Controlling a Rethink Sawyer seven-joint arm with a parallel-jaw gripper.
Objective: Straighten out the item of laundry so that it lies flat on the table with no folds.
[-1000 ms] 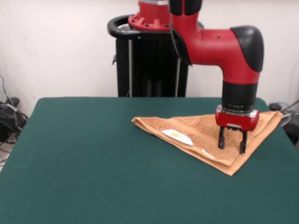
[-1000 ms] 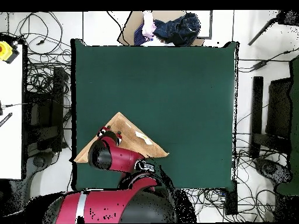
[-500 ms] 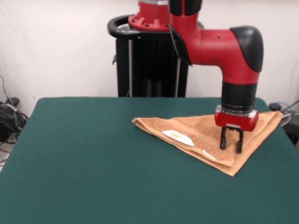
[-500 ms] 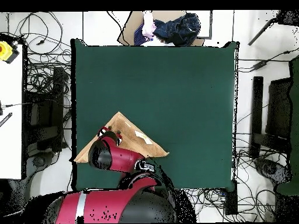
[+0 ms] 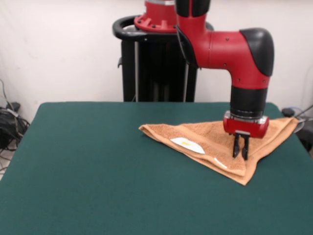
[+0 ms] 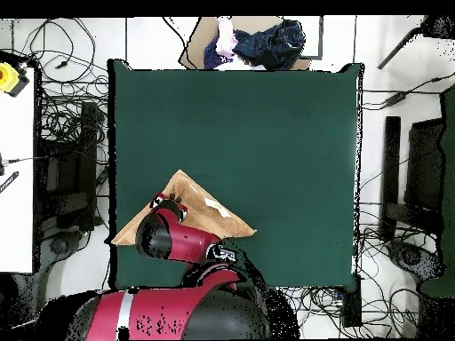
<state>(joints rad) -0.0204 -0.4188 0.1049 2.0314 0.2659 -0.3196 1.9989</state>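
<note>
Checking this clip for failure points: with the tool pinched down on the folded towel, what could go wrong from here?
The tool seems shut on the towel, which is folded into a triangle. It may have pinched both layers, so a pull would drag the towel without opening the fold. One corner of the towel sits at the table edge in the overhead view, so a pull that way could draw it off.
</note>
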